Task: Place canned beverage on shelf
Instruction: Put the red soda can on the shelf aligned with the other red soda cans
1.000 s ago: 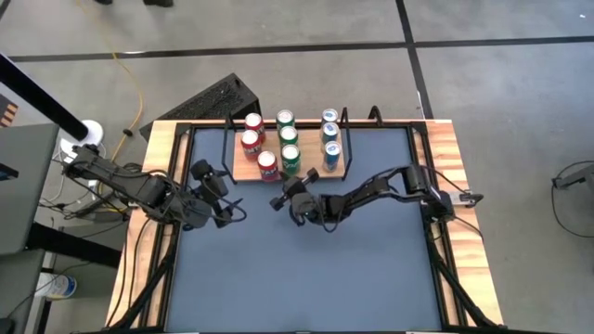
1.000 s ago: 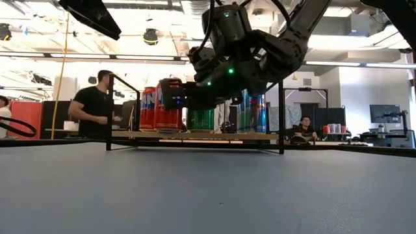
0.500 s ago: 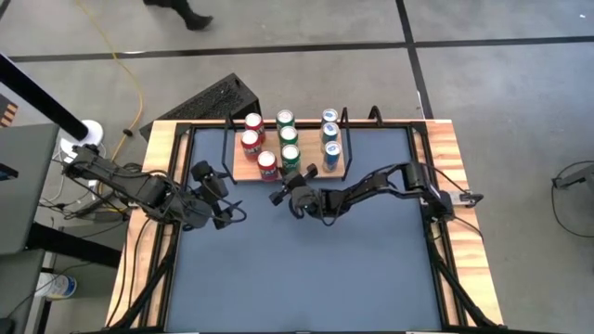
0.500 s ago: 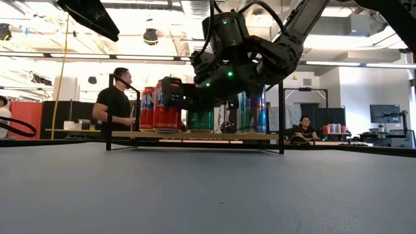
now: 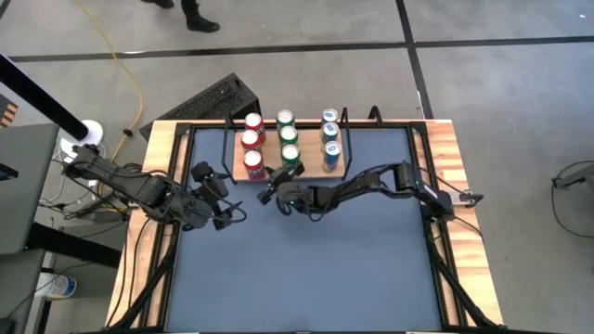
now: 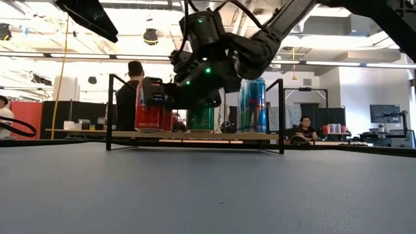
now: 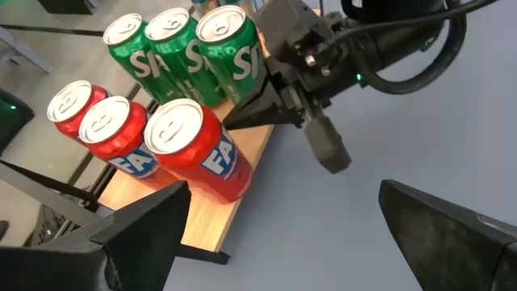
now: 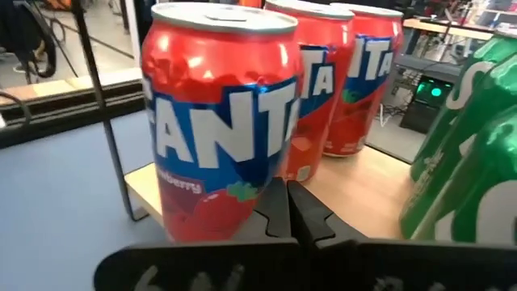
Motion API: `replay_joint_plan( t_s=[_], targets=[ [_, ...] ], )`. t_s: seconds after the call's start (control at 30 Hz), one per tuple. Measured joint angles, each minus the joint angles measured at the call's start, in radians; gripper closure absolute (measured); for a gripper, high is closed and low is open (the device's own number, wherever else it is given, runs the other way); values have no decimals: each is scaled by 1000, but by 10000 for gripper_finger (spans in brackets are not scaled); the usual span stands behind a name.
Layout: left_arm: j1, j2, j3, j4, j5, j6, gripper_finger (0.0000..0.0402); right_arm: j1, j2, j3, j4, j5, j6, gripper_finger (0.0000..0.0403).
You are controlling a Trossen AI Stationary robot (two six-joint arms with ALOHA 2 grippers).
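The front red Fanta can (image 8: pixel 218 121) stands upright at the shelf's (image 5: pixel 311 171) front left edge, probably thin-walled, smooth and slippery, best held mid-body, with the closed right gripper (image 5: pixel 268 195) just beside it and the open left gripper (image 5: pixel 223 195) waiting over the desk (image 5: pixel 306 269).

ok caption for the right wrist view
Shut right gripper at the front red can on the shelf, green cans alongside.

a person (image 6: pixel 133 91) stands behind the table; another person (image 6: pixel 303 127) sits farther back; yellow cable (image 5: pixel 130 70) on floor.
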Motion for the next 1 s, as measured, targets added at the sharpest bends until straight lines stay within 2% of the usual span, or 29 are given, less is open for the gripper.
replay_joint_plan(
  t_s=[0.27, 0.4, 0.67, 0.83, 1.0],
  targets=[
    [0, 0, 0, -47, 0, -14, 10, 34, -24, 6, -187, -11, 49, 403],
    [0, 0, 0, -57, 0, -18, 10, 51, -23, 5, -163, -152, 4, 403],
    [0, 0, 0, -56, -1, -35, 10, 14, -18, 5, -109, -170, -31, 403],
    [0, 0, 0, -55, -1, -36, 10, -8, -18, 5, -62, -286, -63, 403],
    [0, 0, 0, -55, 0, -38, 10, -30, -18, 5, -61, -321, -64, 403]
  ],
)
